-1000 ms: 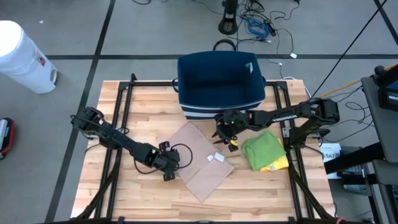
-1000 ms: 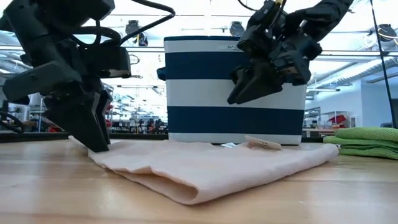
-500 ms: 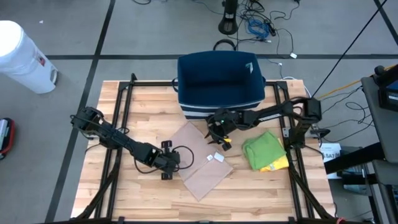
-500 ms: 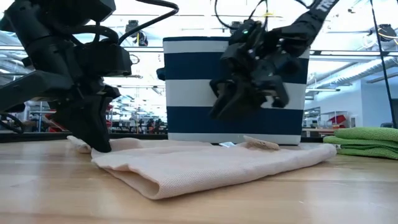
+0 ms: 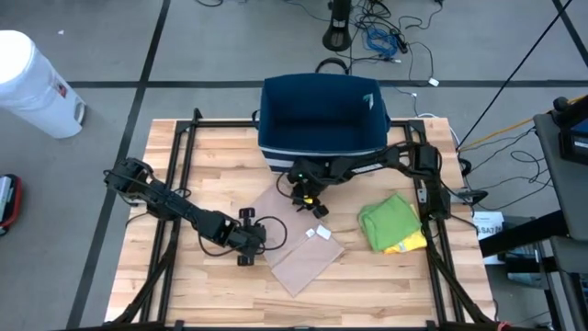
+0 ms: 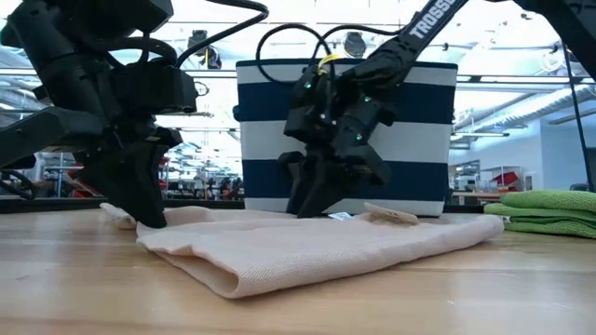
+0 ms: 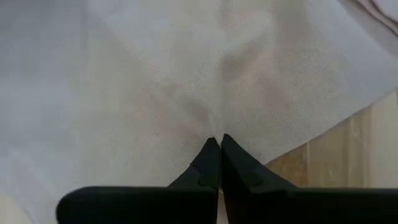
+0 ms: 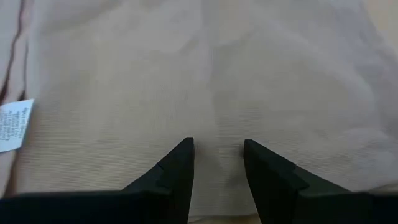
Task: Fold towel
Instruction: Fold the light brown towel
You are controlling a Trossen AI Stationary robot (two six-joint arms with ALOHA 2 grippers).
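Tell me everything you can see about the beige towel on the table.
The beige towel is a pale, finely woven cloth, already folded over into a flat slanted rectangle with a rounded fold edge toward the low camera. A white care label lies on top. It rests on the wooden table, in front of the striped bin. The left gripper is shut, pinching its edge; the right gripper stands open at its far corner.

From overhead I can't read the towel (image 5: pixel 299 241)'s white tag (image 5: pixel 319 233), too small. The yellow cloth (image 5: pixel 411 245) lies mostly hidden under the green one (image 5: pixel 388 220). The white bin (image 5: pixel 32 83) is cut off at the edge.
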